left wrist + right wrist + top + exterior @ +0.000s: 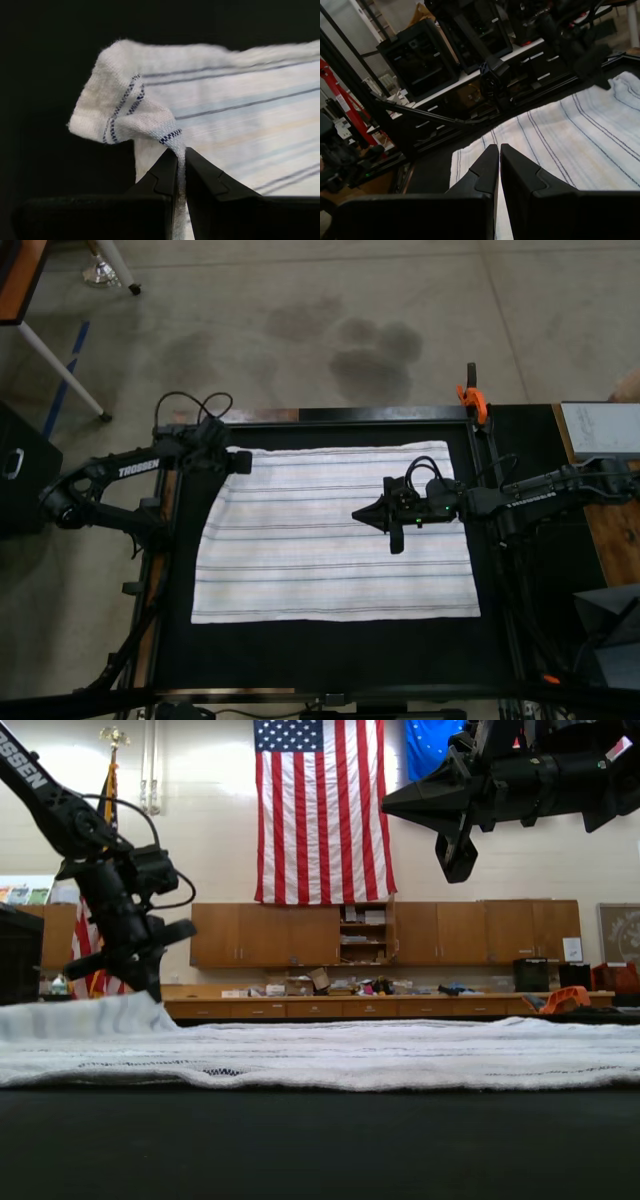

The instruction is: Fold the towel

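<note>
The towel (335, 535) lies spread flat on the black worktop (330, 645), filling most of its middle, with its stripes running across the top view from left to right. One corner, at the upper left in the top view, is raised off the surface.

The left hand (180, 155) is closed on that corner: in the left wrist view its two dark fingers (162, 172) are pinched together with a twisted fold of white cloth squeezed between them, and the cloth just beyond the tips bunches into a loose flap. In the top view the left arm (120, 475) reaches in from the left edge of the worktop, elbow bent, its hand (238, 461) at the towel's upper left corner. The exterior view shows this hand (150, 988) pointing steeply down at the exterior view's left, where the towel (330, 1055) rises into a small hump.

The right arm (540, 490) stretches in from the right edge of the top view, roughly level, with the right hand (362, 514) held above the towel's right half. In the exterior view it (395, 802) hangs high over the cloth, well apart from it. The right wrist view shows its fingers (485, 170) pressed together with nothing between them, the striped towel (560, 145) below
</note>
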`<state>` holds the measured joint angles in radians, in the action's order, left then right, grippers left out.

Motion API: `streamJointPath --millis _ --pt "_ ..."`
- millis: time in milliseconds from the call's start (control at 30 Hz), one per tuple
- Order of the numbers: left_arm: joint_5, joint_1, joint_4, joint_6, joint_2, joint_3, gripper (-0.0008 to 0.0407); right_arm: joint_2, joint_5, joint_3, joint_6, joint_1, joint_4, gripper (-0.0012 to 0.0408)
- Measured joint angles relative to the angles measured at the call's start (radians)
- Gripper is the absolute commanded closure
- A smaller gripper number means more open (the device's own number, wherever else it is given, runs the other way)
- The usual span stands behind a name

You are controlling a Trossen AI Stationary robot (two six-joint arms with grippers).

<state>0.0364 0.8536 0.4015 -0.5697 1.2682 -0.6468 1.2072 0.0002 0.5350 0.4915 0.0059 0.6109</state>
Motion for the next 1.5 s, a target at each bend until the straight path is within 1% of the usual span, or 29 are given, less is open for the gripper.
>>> streamJointPath --millis 67,133,267,333,433,533,667,767,967,1100,1300,1500 --pt "0.023 0.0 0.018 -0.025 0.0 -0.031 0.039 0.0 0.0 0.0 0.006 0.0 0.001 0.0395" --pt "0.043 -0.001 0.037 -0.085 0.0 -0.063 0.039 0.0 0.0 0.0 0.006 0.0 0.004 0.0395" --pt "0.138 -0.007 0.049 -0.185 0.0 -0.114 0.039 0.0 0.0 0.0 0.006 0.0 0.004 0.0396" --pt "0.158 -0.027 0.038 -0.212 -0.001 -0.134 0.039 0.0 0.001 0.0 0.006 0.0 0.004 0.0395" --pt "0.159 -0.08 -0.001 -0.215 -0.001 -0.159 0.039 0.0 0.001 0.0 0.006 0.0 0.004 0.0397" --pt "0.159 -0.145 -0.09 -0.222 0.008 -0.171 0.039 0.0 0.004 0.0 0.006 0.0 0.004 0.0395" --pt "0.143 -0.216 -0.22 -0.294 0.034 -0.167 0.039 0.0 0.004 0.0 0.006 0.0 0.005 0.0396" --pt "0.113 -0.252 -0.257 -0.317 0.068 -0.166 0.039 0.0 0.005 0.0 0.006 0.0 0.009 0.0396" --pt "0.113 -0.324 -0.346 -0.336 0.155 -0.169 0.039 0.0 0.008 0.0 0.005 0.0 0.055 0.0397" --pt "0.113 -0.361 -0.458 -0.373 0.221 -0.169 0.039 0.0 0.009 0.0 0.004 0.0 0.055 0.0396" --pt "0.124 -0.394 -0.624 -0.44 0.313 -0.175 0.039 0.0 0.009 0.0 0.002 0.0 0.056 0.0396" --pt "0.126 -0.433 -0.639 -0.445 0.423 -0.265 0.039 0.0 0.01 0.0 0.002 0.0 0.056 0.0397"
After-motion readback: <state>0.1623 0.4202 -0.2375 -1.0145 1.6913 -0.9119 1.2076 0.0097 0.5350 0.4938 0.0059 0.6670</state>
